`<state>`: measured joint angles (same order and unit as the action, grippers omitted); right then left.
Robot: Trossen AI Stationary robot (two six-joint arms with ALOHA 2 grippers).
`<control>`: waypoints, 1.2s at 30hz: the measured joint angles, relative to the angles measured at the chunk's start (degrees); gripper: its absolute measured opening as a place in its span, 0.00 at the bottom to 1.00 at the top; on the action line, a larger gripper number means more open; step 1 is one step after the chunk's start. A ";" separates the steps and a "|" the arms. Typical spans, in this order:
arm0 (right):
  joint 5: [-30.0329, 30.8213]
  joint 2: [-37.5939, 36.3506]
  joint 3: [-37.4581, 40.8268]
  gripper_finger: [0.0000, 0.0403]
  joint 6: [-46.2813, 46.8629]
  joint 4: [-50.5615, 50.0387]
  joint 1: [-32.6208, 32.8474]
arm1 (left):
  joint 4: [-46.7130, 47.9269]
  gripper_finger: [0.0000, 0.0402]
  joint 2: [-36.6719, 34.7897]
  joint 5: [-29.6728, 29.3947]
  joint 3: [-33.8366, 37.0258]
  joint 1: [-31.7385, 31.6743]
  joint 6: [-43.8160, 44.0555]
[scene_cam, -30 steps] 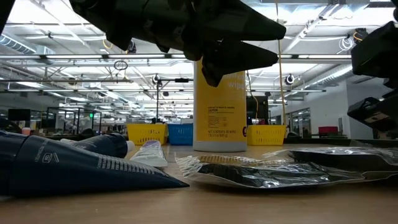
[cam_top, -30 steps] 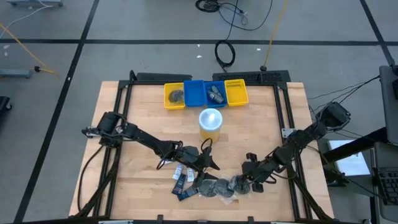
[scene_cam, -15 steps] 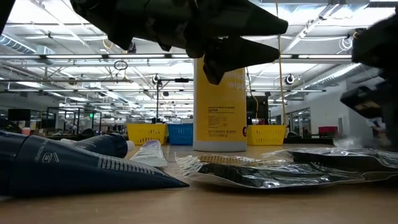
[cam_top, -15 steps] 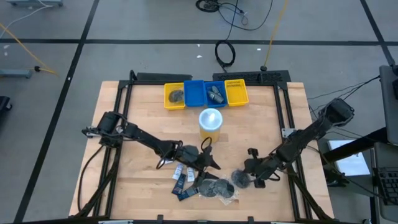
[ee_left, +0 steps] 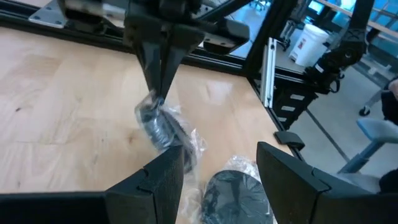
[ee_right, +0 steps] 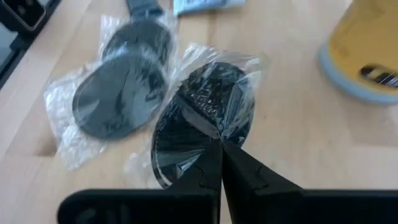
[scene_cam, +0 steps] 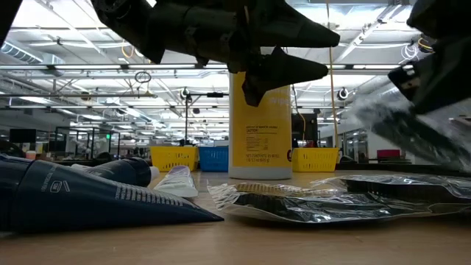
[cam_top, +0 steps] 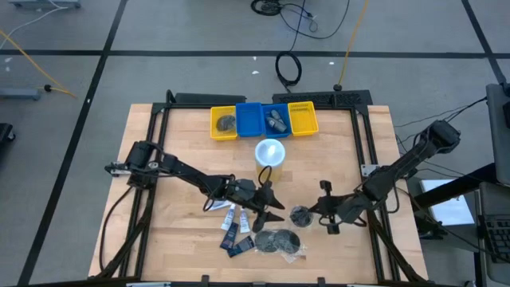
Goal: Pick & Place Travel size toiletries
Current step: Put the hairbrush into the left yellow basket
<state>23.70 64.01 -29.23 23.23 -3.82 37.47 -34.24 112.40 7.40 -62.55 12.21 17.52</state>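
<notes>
While gripping a round dark packet [ee_right: 205,118] in clear wrap, the right gripper [ee_right: 219,149] is hanging above the tabletop [cam_top: 335,151]. Left gripper [cam_top: 271,209] is hovering nearby, fingers [ee_left: 163,180] spread, holding nothing.

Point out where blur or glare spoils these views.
Low view: the round packet held by the right gripper is smeared by motion, and the ceiling lights glare behind the yellow cup. Left wrist view: the same packet is blurred too, hanging above the table. Right wrist view: its plastic wrap shows bright glints, while the cup at the edge is soft. High view: sharp and evenly lit.
</notes>
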 joint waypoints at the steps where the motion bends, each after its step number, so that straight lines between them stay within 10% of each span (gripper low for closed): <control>1: 0.55 -0.75 0.00 0.00 -0.53 -0.08 0.00 | -0.22 0.50 0.00 0.00 0.01 -0.12 0.35; 36: 20.18 -16.06 -0.11 0.00 -18.38 7.63 -0.37 | -9.40 0.50 0.00 -7.14 0.03 -0.57 1.29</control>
<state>43.88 47.95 -29.34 4.85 3.80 37.11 -43.64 112.40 0.26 -62.52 11.64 18.81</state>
